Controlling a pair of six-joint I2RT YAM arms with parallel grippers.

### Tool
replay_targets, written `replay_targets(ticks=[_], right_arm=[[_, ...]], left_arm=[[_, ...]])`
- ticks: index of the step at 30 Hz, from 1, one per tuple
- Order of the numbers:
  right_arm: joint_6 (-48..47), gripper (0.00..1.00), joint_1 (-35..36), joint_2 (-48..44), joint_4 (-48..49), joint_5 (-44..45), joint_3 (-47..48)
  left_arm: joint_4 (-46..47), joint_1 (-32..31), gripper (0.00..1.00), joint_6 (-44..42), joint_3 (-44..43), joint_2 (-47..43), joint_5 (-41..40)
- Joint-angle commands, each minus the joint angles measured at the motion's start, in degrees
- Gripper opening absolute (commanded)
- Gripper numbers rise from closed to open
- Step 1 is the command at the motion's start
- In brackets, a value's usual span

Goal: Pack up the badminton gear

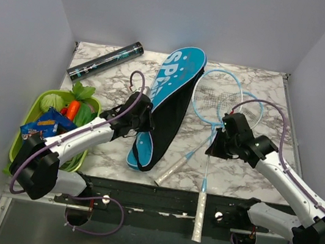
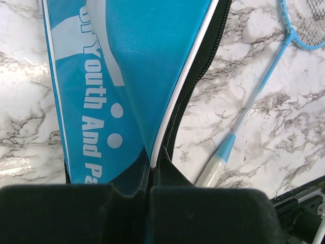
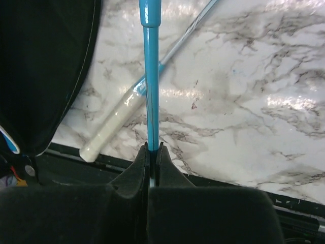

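Note:
The long blue racket cover (image 1: 178, 81) lies at the table's middle, its black inside showing along the right side. My left gripper (image 1: 143, 118) is shut on the cover's edge (image 2: 152, 152) near the zip. Two light-blue rackets lie to the right, their heads overlapping (image 1: 217, 96). My right gripper (image 1: 216, 144) is shut on the thin blue shaft (image 3: 151, 76) of one racket, whose white handle (image 1: 199, 217) sticks out over the table's front edge. The other racket's handle (image 1: 170, 171) lies beside the cover's lower end. A dark slim tube (image 1: 105, 60) rests at the back left.
A green basket (image 1: 21, 137) with vegetables and a blue snack packet stands at the front left beside my left arm. Grey walls close in the table on three sides. A black rail (image 1: 157, 195) runs along the front edge.

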State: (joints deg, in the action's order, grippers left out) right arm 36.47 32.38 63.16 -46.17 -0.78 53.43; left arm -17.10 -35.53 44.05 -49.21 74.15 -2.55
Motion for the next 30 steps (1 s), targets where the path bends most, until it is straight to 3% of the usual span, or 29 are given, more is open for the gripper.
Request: replay_targets(ticks=[1,11,17,25,30], right_arm=[[2.3,0.01,3.7,-1.4,-2.5,-1.4,-3.2],[7.3,0.01,10.7,2.4,2.0,-1.6,-5.5],[8.6,0.01,13.5,10.9,6.4,-3.3,-2.6],[7.6,0.01,13.5,24.4,8.4,-1.5,11.0],[6.3,0.01,11.5,37.5,9.2,-1.9,20.8]], left_arm=[[3.7,-0.9,0.0,0.7,-3.2,1.3,-1.8],[4.2,-1.0,0.0,-0.6,-2.9,1.4,-2.4],[6.1,-1.1,0.0,-1.4,-1.2,1.8,-1.1],[6.6,-1.6,0.0,-2.5,1.3,2.0,1.8],[7.1,-2.4,0.0,-2.4,3.9,2.1,2.5]])
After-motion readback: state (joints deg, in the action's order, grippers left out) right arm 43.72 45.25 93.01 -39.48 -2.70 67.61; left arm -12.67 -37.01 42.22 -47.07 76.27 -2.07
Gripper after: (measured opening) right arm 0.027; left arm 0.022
